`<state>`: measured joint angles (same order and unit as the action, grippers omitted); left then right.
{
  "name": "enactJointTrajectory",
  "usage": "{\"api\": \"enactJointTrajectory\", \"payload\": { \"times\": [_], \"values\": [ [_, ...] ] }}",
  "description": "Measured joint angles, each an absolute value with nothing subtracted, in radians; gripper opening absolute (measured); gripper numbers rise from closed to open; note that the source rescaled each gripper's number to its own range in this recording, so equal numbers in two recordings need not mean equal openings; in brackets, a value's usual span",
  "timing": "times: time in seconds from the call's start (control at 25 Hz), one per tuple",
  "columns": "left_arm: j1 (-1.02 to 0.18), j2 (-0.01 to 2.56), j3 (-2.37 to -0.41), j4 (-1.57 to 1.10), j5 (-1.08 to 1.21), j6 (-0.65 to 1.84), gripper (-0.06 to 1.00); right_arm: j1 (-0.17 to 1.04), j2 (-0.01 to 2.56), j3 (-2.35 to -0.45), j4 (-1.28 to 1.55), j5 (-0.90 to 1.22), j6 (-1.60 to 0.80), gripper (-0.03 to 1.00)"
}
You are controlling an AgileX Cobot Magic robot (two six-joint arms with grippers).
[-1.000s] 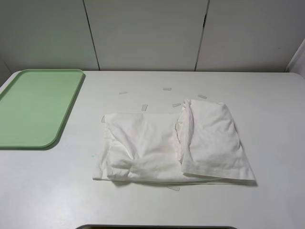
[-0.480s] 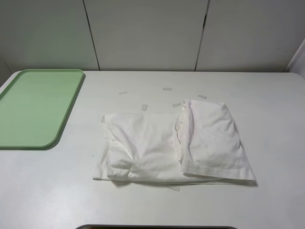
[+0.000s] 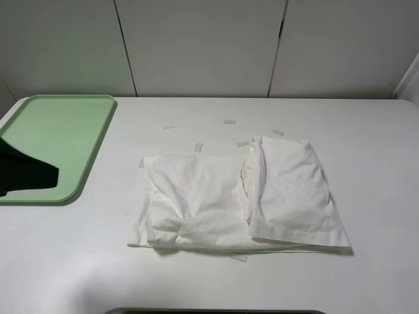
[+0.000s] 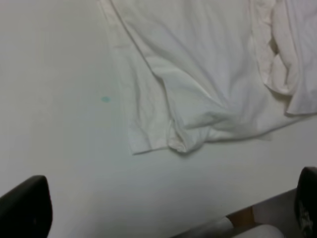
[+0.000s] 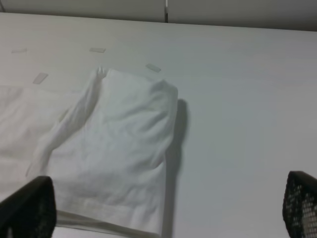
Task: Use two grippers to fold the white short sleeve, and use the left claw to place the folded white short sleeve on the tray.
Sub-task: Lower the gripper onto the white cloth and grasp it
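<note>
shirt (image 3: 236,196) is seen loosely folded on the desk (image 3: 366,124), apart from the tray (image 3: 59,131); left hand (image 4: 166,206) and right hand (image 5: 164,210) are spread wide, empty. layers may be pulled undone if pinched unevenly.

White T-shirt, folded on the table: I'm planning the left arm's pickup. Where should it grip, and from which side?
Probably the bunched near-left corner of the off-white cotton T-shirt, approached from the left: layers stack there into a raised, pinchable ridge.

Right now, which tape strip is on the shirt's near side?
The tape strip peeking out below the white short sleeve's front edge; the others lie along or beyond its far edge.
</note>
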<state>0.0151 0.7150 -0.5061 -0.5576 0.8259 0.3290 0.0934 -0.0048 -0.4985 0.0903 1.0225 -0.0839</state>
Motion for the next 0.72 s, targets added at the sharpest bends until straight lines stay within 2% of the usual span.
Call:
{"api": "enactJointTrajectory", "payload": {
  "times": [0.08,0.24,0.36,0.48,0.72],
  "values": [
    [0.015,0.781,-0.506,-0.575,0.800,0.345,0.98,0.093,-0.005,-0.499,0.090,1.023,-0.084,1.00],
    [0.015,1.079,-0.506,-0.653,0.644,0.429,0.98,0.093,-0.005,-0.499,0.090,1.023,-0.084,1.00],
    [0.015,1.168,-0.506,-0.704,0.606,0.481,0.98,0.093,-0.005,-0.499,0.090,1.023,-0.084,1.00],
    [0.003,1.337,-0.506,-0.859,0.557,0.652,0.98,0.093,-0.005,-0.499,0.090,1.023,-0.084,1.00],
    [-0.071,1.494,-0.507,-1.074,0.465,0.860,0.98,0.093,-0.005,-0.499,0.090,1.023,-0.084,1.00]
  ]
}}
